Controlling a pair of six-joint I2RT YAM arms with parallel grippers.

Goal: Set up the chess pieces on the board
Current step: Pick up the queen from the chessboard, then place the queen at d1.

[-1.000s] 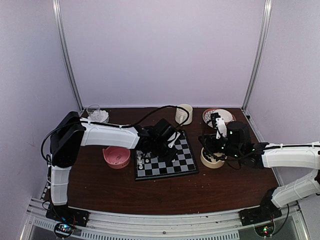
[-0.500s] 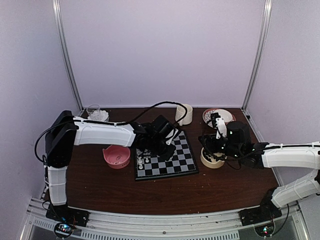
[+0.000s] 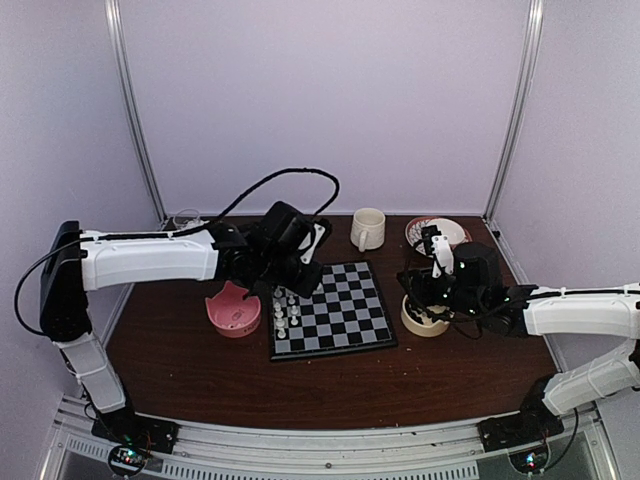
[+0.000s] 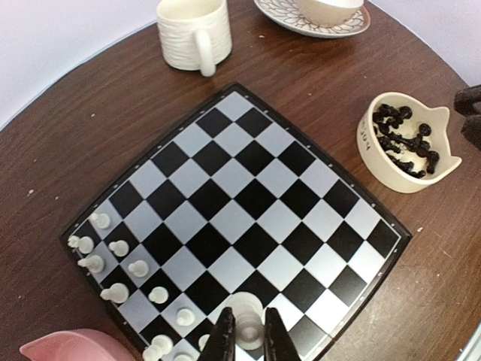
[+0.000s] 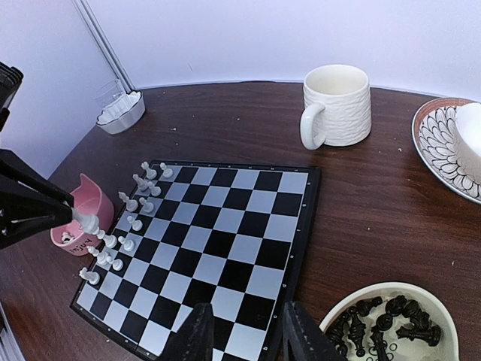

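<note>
Left hand (image 4: 246,325): my fingers are pinched narrow on a white piece (image 4: 245,304), which stands upright between the tips.
White piece: it hangs over the board (image 4: 255,199), inward of the white rows. Its base touches no square.
Right hand (image 5: 246,314): my fingers stand partly apart with nothing between them. They are over the right edge of the board, next to the cream bowl (image 4: 409,179).
Board: it lies flat on the counter (image 3: 200,375), between the two bowls.
White set (image 4: 113,259): these pieces stand upright in two short rows along the board's left edge, each on its own square.
Black set (image 4: 402,139): these pieces lie heaped inside the cream bowl.
Mug (image 4: 192,30): it sits upright just beyond the board's far edge.
Plate (image 4: 316,21): it is patterned, sits to the right of the mug, and carries something pale.
Dish (image 5: 120,111): it is small and white, at the far left of the counter, well apart from the board.
</note>
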